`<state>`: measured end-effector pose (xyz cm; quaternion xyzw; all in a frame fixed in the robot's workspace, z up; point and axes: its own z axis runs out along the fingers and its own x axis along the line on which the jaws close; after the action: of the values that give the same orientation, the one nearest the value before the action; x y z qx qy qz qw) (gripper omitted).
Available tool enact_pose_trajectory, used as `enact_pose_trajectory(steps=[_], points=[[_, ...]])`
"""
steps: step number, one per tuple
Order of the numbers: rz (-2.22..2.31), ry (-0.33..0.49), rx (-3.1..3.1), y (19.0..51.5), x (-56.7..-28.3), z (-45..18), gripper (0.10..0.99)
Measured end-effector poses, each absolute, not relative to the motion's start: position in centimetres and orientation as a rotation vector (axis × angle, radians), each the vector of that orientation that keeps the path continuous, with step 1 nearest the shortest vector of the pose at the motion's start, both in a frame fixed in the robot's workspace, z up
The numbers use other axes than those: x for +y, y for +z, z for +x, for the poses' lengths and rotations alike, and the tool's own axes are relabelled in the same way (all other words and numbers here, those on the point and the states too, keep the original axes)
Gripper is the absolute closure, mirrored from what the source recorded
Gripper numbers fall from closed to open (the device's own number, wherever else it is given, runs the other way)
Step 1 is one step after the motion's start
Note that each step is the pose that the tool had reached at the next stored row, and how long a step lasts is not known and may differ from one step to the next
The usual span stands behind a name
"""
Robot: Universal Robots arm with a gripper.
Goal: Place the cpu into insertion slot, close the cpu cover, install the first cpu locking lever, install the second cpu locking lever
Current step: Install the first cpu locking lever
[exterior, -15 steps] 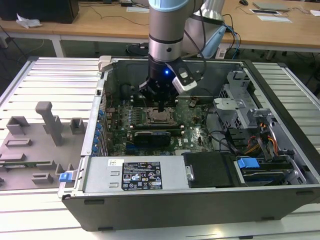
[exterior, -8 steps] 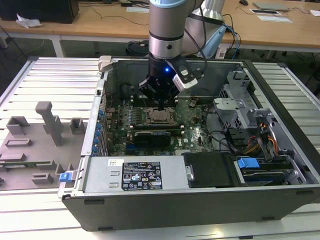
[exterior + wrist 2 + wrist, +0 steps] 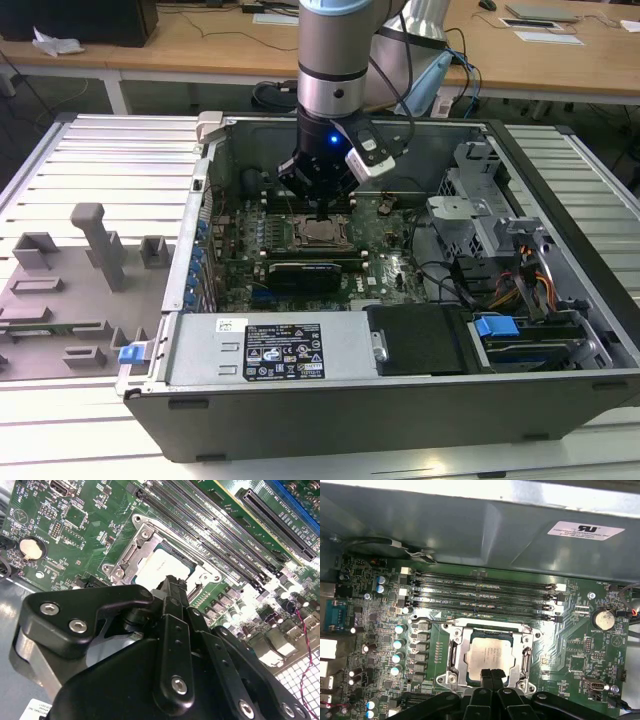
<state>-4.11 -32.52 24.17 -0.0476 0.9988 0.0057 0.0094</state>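
checker: where does the gripper [image 3: 320,212] sit?
watcher: in the exterior view it hangs inside the open computer case [image 3: 400,420], straight over the motherboard [image 3: 385,250], tip just above the socket area.
checker: and its fingers?
watcher: in the first wrist view the two black fingertips [image 3: 486,674] are pressed side by side with nothing between them. the hand is closed and empty.
checker: the cpu?
watcher: the cpu [image 3: 487,652] lies flat in the insertion slot [image 3: 490,631], pale metal top facing up. the fingertips meet the chip's edge on the side away from the memory slots [image 3: 480,592]. whether they touch it cannot be told.
checker: the cpu cover?
watcher: the cpu cover [image 3: 456,652] lies down flat as a metal frame around the chip, which shows through its window. both wrist views show it so.
checker: what else is near?
watcher: the memory slots run in parallel rows just beside the socket. a round coin battery [image 3: 602,619] sits well apart from it on the board. outside the case, at the exterior view's left, grey blocks [image 3: 100,240] stand on the table.
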Motion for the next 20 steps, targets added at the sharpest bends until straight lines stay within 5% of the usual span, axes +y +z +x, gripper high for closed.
enact_pose_trajectory(steps=[20], points=[[-0.149, 0.017, 3.119, 25.5, -32.5, -4.5, 0.980]])
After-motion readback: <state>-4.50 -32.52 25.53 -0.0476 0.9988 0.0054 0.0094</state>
